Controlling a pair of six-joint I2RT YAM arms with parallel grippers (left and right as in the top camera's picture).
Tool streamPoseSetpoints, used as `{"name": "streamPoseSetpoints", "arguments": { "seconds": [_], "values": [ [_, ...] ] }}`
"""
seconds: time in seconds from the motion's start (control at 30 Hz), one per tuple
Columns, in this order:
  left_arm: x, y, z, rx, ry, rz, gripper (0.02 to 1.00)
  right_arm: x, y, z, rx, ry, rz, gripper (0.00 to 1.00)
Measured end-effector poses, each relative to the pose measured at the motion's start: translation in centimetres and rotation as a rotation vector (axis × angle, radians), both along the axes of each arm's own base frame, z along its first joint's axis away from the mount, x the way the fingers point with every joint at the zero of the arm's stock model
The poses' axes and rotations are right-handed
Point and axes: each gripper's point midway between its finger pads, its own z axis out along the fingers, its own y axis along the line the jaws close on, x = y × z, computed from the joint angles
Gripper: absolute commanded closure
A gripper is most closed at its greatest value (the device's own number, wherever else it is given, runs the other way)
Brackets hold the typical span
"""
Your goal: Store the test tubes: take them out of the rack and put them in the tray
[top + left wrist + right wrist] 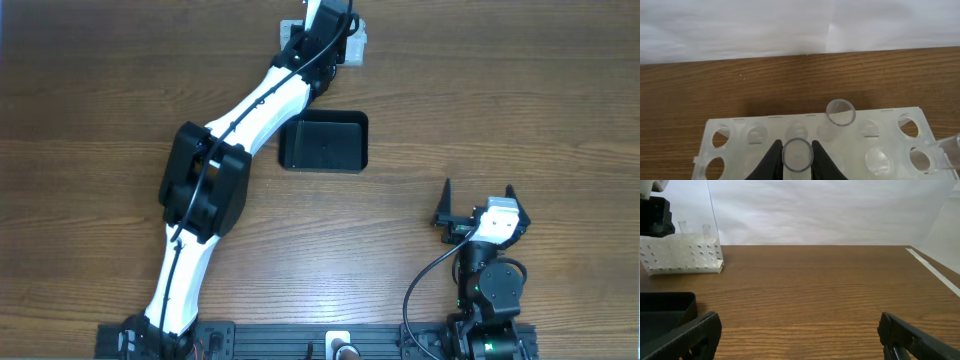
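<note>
Test tubes (pixel 706 229) stand upright in the clear rack (pixel 737 125) near the desk's (pixel 520 90) far edge. My left end effector (pixel 797 148) is closed on the rim of the front-row tube (pixel 798 156), one finger touching each side, with the tube seated in its hole. A second tube (pixel 841 113) stands just behind it in the back row, near my fingers (pixel 771 162). A third tube (pixel 951 150) at the rack's end is cut off by the frame. My right end effector (pixel 478 190) sits near its own base, well apart from the rack, spread wide and holding nothing. The black tray (pixel 323 145) lies between the rack and my bases, with bare wood between it and the rack. From above, my left arm (pixel 260 100) covers most of the rack, so I cannot count the tubes there. The tubes' lower bodies are hard to make out through the plastic. A white backdrop (pixel 740 25) rises close behind the rack, while the wood to the tray's right lies open.
</note>
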Motion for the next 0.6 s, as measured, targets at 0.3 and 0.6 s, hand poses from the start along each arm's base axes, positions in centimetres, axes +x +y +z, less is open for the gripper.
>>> {"name": "streamPoseSetpoints", "arguments": {
  "seconds": [0.3,0.6],
  "values": [
    [-0.2,0.6,11.9,-0.031,-0.215,-0.018,0.917,0.0,0.0,0.0,0.0,0.0,0.0,0.007],
    [-3.8,1.9,17.8,-0.068,-0.189,-0.041,0.976,0.0,0.0,0.0,0.0,0.0,0.0,0.007]
  ]
}}
